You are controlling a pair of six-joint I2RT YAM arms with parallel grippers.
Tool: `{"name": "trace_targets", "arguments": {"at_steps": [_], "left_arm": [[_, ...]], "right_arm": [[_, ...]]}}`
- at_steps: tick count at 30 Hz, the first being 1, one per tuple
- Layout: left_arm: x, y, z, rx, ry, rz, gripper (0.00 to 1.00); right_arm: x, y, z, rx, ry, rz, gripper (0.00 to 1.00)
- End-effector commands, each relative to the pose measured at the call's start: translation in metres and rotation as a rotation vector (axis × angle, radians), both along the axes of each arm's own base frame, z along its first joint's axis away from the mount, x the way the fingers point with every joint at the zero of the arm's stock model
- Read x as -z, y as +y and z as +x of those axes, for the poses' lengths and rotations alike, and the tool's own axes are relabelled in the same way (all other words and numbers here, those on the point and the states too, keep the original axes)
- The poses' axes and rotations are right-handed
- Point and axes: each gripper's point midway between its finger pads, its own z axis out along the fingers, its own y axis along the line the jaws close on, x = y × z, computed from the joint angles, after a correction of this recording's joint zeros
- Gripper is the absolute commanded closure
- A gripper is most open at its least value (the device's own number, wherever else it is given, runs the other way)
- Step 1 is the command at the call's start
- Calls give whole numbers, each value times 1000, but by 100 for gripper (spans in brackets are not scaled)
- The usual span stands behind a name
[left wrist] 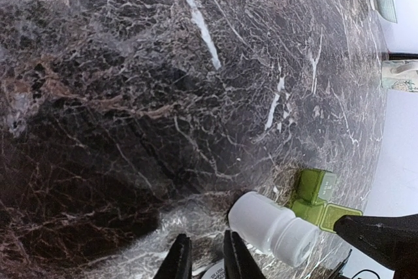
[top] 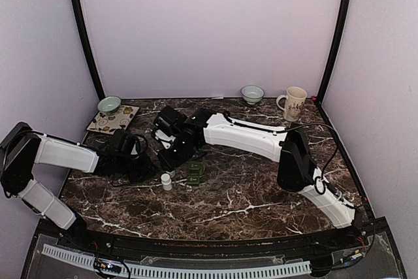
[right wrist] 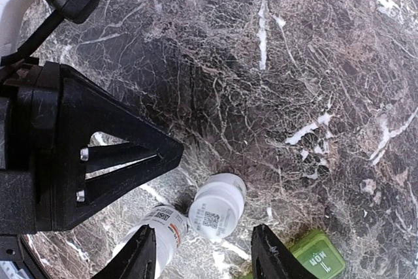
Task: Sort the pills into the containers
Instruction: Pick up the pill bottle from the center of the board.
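On the dark marble table, seen from above, the green pill box sits near the middle, just right of a small white bottle standing upright. The left gripper lies low from the left and the right gripper stretches across from the right. Both hang just beyond the bottle, too dark from up here to read their fingers. Along the far edge there is a bowl on a patterned mat at the left, and another bowl and a mug at the right.

From the left wrist, the fingers stand only narrowly parted, with something white and printed showing in the gap. Whether they grip it I cannot tell. Just past them stands the white bottle, and behind it the pill box.

From the right wrist, the fingers are spread wide and clasp nothing. Below the gap is the white bottle, with a tilted labelled bottle right beside it on its left. A corner of the pill box shows by the right finger, and the left gripper fills the left side
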Motion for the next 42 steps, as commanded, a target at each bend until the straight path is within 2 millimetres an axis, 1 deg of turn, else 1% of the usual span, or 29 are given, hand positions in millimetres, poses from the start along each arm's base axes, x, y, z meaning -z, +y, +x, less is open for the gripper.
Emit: {"name": "trace_targets", "arguments": {"at_steps": [1,5,20,36,42], "left_arm": [[-1,0,3,8,-6,0,79],[-1,-1,5,10,-8,-2,79],[-1,-5,12,26,-13,-18,79],[-1,-9,14,35,-8,-35,79],[-1,-10,15,39,-9,-38,79]], "right_arm": [[8,5,3,4,17,11,51],[13,5,4,6,24,8,53],[17,5,13,24,30,17,59],[23,9,9,15,60,24,63],[28,8,9,19,57,13,69]]}}
